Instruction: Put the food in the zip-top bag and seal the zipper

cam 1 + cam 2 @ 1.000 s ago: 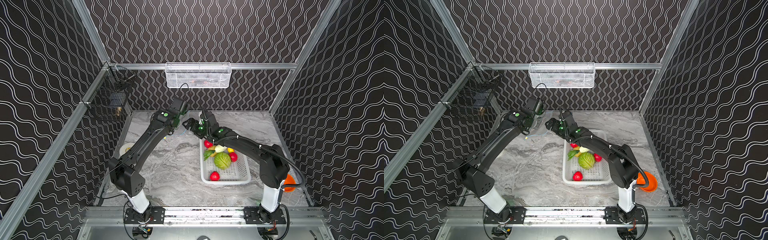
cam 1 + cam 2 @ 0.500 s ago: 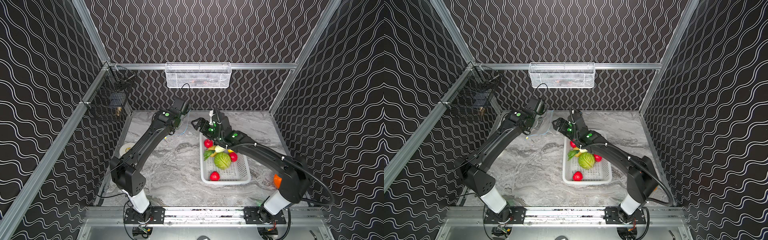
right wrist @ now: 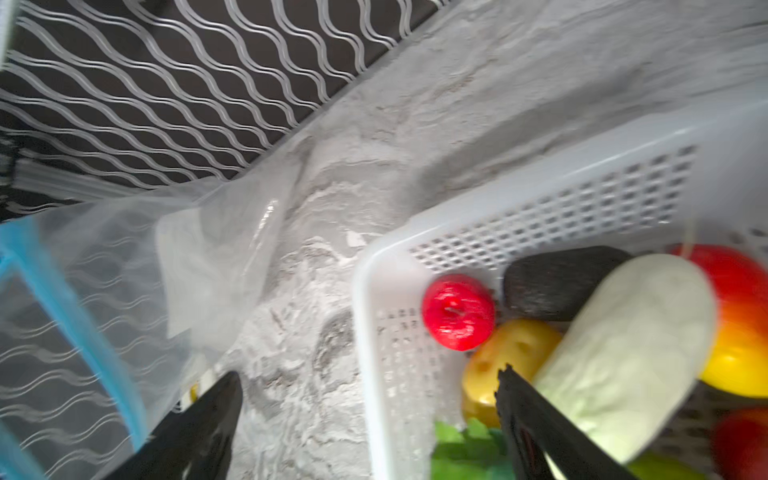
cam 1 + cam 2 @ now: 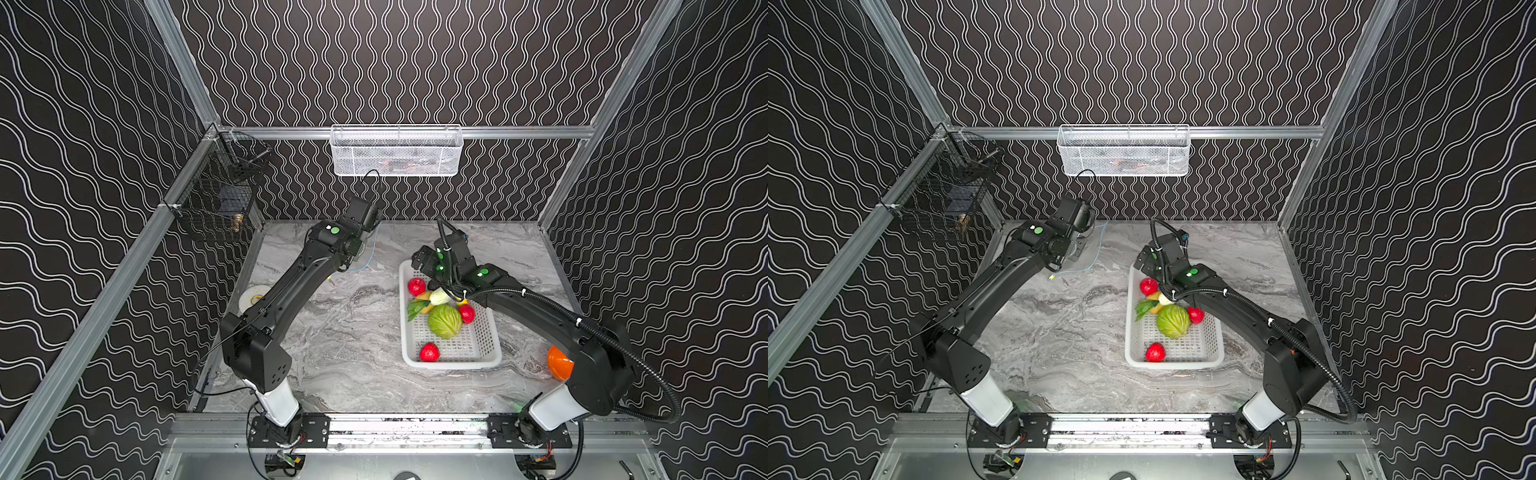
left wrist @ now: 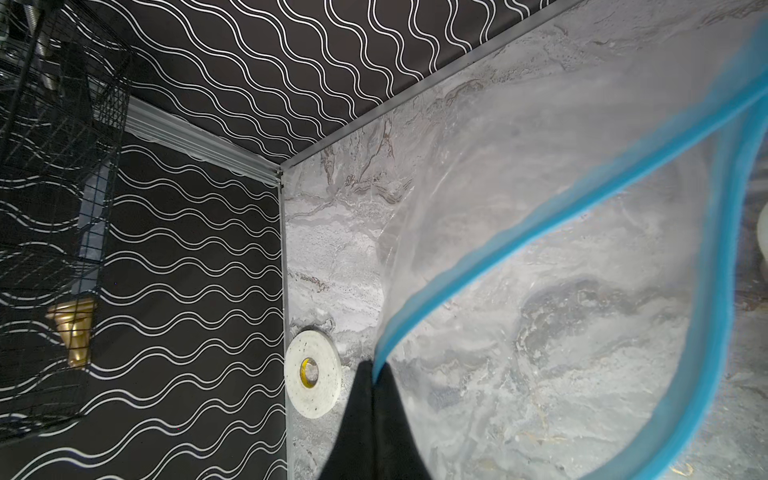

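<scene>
place: robot lab cell | evidence: aluminium frame, wave-patterned walls

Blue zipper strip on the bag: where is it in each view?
In a top view: zipper, thin blue line just right of the left arm.
In a top view: same line, same spot.
Left wrist: wide blue loop, pinched in the shut left gripper.
Right wrist: blue band beside the open right gripper.
Shared landmark: marbled tabletop, in all four.
</scene>
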You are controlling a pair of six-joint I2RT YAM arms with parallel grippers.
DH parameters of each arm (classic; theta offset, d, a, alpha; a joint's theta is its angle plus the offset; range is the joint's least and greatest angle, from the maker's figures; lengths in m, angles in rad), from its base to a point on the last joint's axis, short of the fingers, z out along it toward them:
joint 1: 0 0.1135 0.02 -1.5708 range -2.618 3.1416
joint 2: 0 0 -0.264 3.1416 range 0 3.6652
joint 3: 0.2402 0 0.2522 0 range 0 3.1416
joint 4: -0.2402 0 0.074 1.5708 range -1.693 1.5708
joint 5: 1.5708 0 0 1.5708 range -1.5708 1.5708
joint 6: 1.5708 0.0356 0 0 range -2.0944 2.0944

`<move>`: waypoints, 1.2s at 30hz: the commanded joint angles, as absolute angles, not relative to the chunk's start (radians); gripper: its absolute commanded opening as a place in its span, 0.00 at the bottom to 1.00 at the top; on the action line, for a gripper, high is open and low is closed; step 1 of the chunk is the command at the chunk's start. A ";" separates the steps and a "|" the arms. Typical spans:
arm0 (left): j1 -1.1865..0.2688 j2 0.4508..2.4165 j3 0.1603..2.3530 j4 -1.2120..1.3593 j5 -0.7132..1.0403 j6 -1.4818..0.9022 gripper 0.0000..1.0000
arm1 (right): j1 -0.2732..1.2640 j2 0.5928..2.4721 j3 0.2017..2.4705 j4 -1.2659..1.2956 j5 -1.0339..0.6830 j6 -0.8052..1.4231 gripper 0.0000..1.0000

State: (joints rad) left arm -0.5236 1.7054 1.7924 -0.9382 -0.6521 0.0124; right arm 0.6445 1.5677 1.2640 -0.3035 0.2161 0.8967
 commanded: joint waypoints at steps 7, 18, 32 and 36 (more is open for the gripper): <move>-0.523 1.718 1.804 -0.931 -0.644 -0.014 0.00 | 0.598 1.511 1.209 -0.376 0.275 0.895 0.99; -0.523 1.728 1.816 -0.933 -0.648 -0.010 0.00 | 0.546 1.591 1.289 -0.603 0.314 1.004 0.99; -0.523 1.717 1.803 -0.931 -0.643 -0.008 0.00 | 0.494 1.617 1.219 -0.554 0.248 1.043 0.94; -0.523 1.715 1.790 -0.924 -0.650 -0.005 0.00 | 0.481 1.629 1.203 -0.526 0.219 1.045 0.90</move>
State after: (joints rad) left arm -0.5236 1.7229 1.7962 -0.9379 -0.6388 -0.0010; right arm 0.4870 1.6222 1.2095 -0.5545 0.2432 1.0245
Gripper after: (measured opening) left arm 0.048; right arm 0.902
